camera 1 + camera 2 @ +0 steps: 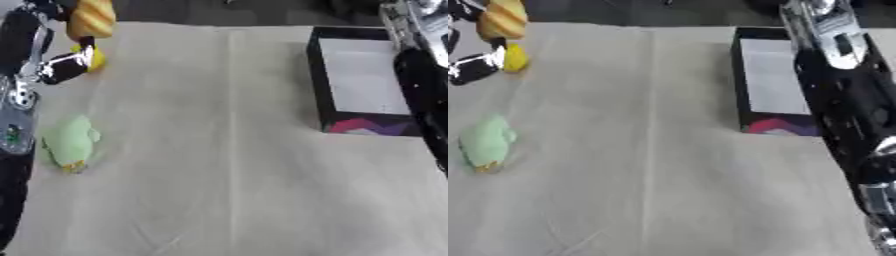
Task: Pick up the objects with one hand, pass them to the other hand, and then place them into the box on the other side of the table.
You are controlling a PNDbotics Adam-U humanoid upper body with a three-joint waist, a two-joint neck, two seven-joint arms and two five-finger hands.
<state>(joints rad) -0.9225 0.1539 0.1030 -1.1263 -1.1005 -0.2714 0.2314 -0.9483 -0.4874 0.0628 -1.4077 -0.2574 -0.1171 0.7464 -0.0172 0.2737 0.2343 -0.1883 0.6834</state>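
Up at the table's far left corner, the robot's left hand hangs above the cloth with a striped orange-and-yellow bread-like object at the top of it — black and silver fingers show just below that object, though whether they curl round it or only lie beside it cannot be told from either view. A small yellow object sits on the cloth below and beyond those fingers, on their right side. The left arm runs down the left edge of the left eye view, silver plates and black casing catching the light.

Nearer the robot, a pale green plush toy with an orange tip at its near end lies on the beige tablecloth, well apart from the hand.

Across the table, a black-walled box with a white floor and a pink-and-purple patterned near side stands at the right. The right arm stretches along the right edge, passing over the box's right side — its hand lies beyond the top of the views, so its state does not show
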